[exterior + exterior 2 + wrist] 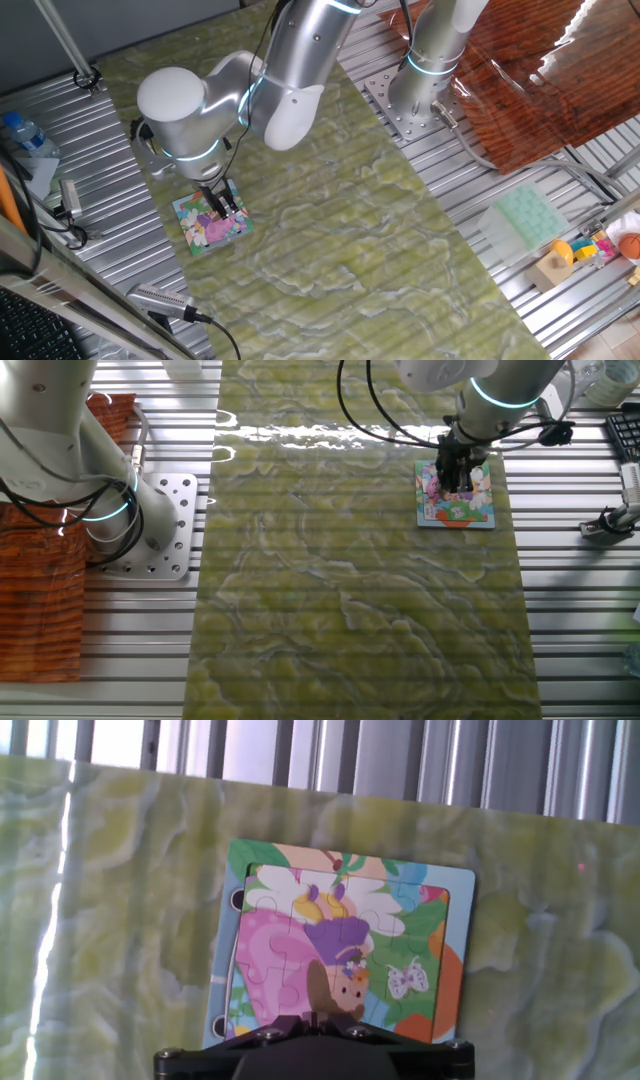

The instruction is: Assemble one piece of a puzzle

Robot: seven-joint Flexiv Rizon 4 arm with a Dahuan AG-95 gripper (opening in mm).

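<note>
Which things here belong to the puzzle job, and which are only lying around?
Job:
- puzzle, lying on the green mat
- gripper, right over the puzzle; the piece itself I cannot make out

Lying about:
- pale green tray
- water bottle
- small toys at the table edge

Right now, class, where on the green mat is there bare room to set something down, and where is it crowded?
Most of the green mat is bare: the wide stretch between the puzzle and the arm's base. It is crowded at the puzzle corner, where the gripper sits over the board. The pale green tray and toys lie off the mat.
</note>
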